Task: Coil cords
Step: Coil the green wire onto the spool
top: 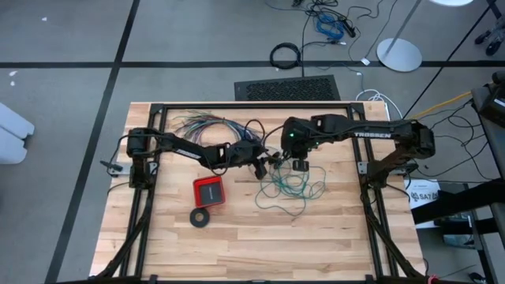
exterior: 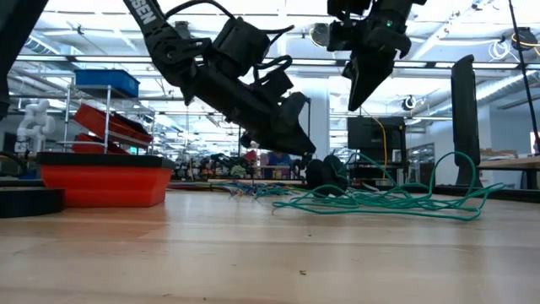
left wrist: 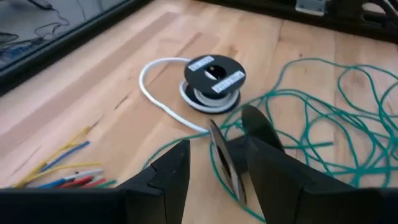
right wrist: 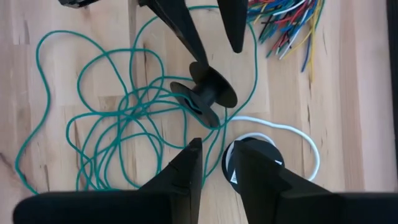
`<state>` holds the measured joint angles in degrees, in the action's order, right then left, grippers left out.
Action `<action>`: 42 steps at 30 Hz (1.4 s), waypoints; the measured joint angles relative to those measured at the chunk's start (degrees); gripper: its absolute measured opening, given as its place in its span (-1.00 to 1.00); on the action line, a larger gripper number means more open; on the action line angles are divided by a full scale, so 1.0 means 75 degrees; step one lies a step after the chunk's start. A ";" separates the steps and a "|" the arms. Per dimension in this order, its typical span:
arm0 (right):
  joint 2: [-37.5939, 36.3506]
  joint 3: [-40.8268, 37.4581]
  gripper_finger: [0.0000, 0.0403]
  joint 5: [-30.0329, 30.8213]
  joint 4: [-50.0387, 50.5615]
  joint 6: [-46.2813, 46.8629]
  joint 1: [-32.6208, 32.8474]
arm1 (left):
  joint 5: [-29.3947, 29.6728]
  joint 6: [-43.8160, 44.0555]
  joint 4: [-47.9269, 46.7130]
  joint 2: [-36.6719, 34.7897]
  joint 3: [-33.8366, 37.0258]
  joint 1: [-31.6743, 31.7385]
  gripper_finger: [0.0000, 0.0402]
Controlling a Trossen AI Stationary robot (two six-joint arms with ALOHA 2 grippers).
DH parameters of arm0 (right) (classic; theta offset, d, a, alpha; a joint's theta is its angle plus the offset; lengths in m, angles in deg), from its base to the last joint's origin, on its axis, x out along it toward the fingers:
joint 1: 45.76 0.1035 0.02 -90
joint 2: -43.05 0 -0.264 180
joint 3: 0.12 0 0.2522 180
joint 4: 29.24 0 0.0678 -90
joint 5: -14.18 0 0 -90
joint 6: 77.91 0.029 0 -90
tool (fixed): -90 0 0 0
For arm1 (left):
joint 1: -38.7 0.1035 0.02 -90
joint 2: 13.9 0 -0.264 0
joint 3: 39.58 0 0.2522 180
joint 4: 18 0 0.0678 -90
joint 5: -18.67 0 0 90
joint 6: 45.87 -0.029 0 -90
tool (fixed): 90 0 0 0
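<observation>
High view: both arms meet over the middle of the tabletop [top: 316, 237]. Teal-green wire [top: 290, 189] lies in a loose tangle right of centre. Left tool [left wrist: 217, 163] low over the tangle's left edge, fingers parted, with a flat dark spool just beyond their tips. Right tool [right wrist: 214, 163] raised above the wire, fingers slightly apart, empty. White cord [right wrist: 292, 134] loops from its small black round piece [right wrist: 252, 158], just beside the tangle. Many-coloured wires [top: 201, 125] fan at far left. Red box [top: 209, 191] and black ring [top: 200, 218] near left.
</observation>
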<state>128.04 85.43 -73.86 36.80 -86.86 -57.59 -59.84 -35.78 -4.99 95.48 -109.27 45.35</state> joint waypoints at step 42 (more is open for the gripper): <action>-0.0021 -0.0026 -0.62 0.0253 0.0157 0.0376 0.0417 | -0.0356 -0.1408 -0.0425 0.0356 -0.0658 0.0304 -0.98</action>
<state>127.89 85.23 -71.97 37.98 -84.04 -54.46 -62.51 -46.34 -8.18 98.15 -114.20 47.63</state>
